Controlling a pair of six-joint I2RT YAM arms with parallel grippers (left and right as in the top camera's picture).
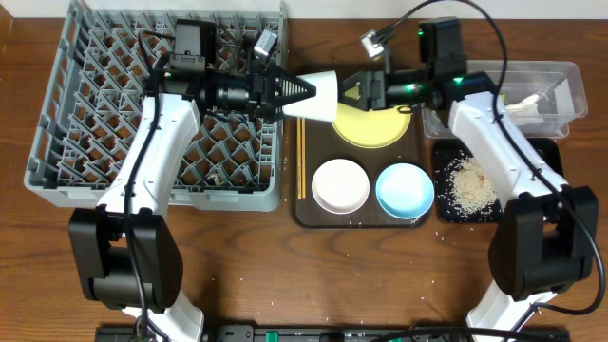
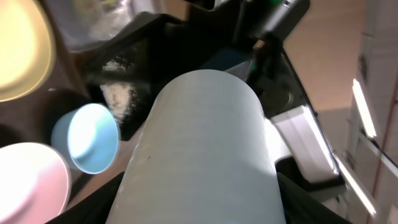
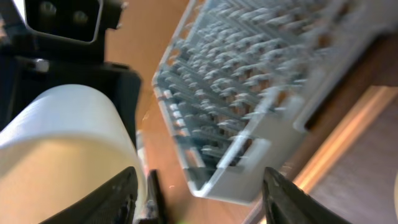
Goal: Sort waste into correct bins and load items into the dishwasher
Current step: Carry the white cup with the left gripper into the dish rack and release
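Crockery comes to four pieces: one white cup (image 1: 323,95), one yellow plate (image 1: 375,128), one white bowl (image 1: 340,185) and one light blue bowl (image 1: 405,189). The one brown serving tray (image 1: 302,211) serves as the landmark.

The plate lies at the tray's far end. The two bowls sit side by side at its near end, the white one on the rack side and the blue one on the bin side. One pair of wooden chopsticks (image 1: 301,152) lies lengthwise along the tray's rack-side edge.

The cup is off the tray, lifted on its side above the far rack-side corner, between the two grippers. The left gripper (image 1: 306,91) reaches in from the rack side and is clamped on the cup's narrower end; its wrist view shows a dark finger on either side of the cup. The right gripper (image 1: 348,93) faces it from over the plate at the cup's wide end. Its two fingers (image 3: 124,193) are spread wide apart and released, with the cup just beside one of them.

The one grey dish rack (image 1: 57,114) stands against the tray's left side. Two bins sit on the tray's right side. The clear tub (image 1: 560,81) is farther back and holds white scraps (image 1: 527,103). The black tray (image 1: 546,157) is nearer and holds one heap of rice (image 1: 470,182).
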